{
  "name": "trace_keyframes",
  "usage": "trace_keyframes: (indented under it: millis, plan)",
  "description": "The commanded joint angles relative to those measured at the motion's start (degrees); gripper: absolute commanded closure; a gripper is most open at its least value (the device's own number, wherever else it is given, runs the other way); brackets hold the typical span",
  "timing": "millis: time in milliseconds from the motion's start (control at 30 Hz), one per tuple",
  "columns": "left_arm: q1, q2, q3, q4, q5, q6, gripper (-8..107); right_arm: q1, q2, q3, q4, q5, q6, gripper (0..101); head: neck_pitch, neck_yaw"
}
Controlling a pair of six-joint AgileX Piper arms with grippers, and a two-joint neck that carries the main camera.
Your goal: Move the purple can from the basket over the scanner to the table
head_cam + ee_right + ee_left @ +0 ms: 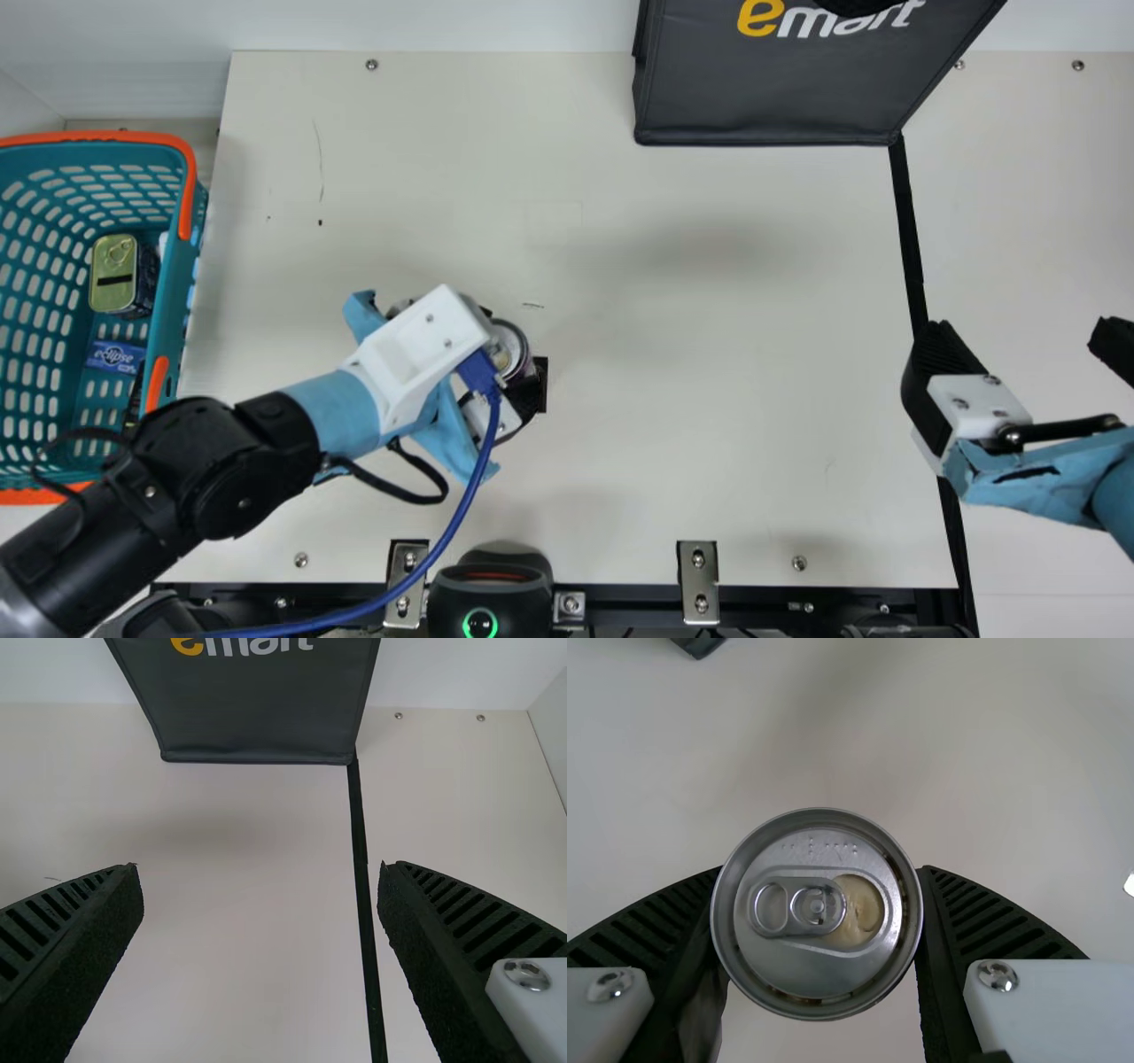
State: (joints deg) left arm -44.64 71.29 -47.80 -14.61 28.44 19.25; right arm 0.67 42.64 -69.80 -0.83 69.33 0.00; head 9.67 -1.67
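In the main view my left gripper is over the table's left-centre, shut on the purple can, whose silver top shows beside the white wrist part. In the left wrist view the round silver lid of the can sits between the two ribbed fingers of the left gripper, touching both. The black scanner, with a green ring light, is at the near edge. The teal basket stands at far left. My right gripper is open at the right; the right wrist view shows the right gripper with nothing between its fingers.
A gold-lidded tin and a blue packet lie in the basket. A dark grey bag stands at the table's far side. Metal brackets line the near edge of the table.
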Motion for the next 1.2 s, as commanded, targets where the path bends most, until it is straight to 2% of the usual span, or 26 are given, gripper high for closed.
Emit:
trace_keyframes:
  millis: [0, 267, 500, 833, 1167]
  plan:
    - [-0.42, 1.47, -3.00, 0.74, 0.23, -1.93, 107, 0.00, 0.00, 0.00, 0.00, 0.00, 0.00, 6, -1.75, 0.09]
    - [-2.46, 8.42, -11.09, 2.39, 0.65, -7.43, 107, 0.00, 0.00, 0.00, 0.00, 0.00, 0.00, 6, -1.75, 0.09]
    - [-3.38, 14.19, -15.25, 3.19, -0.21, -11.35, 107, 0.00, 0.00, 0.00, 0.00, 0.13, 0.00, 6, -1.75, 0.09]
    - [-3.77, 20.04, -17.87, 4.50, -1.45, -15.07, 107, 0.00, 0.00, 0.00, 0.00, 0.13, 0.00, 6, -1.75, 0.09]
    - [-4.32, 22.05, -18.27, 7.29, -1.53, -17.32, 107, 0.00, 0.00, 0.00, 0.00, 0.13, 0.00, 6, -1.75, 0.09]
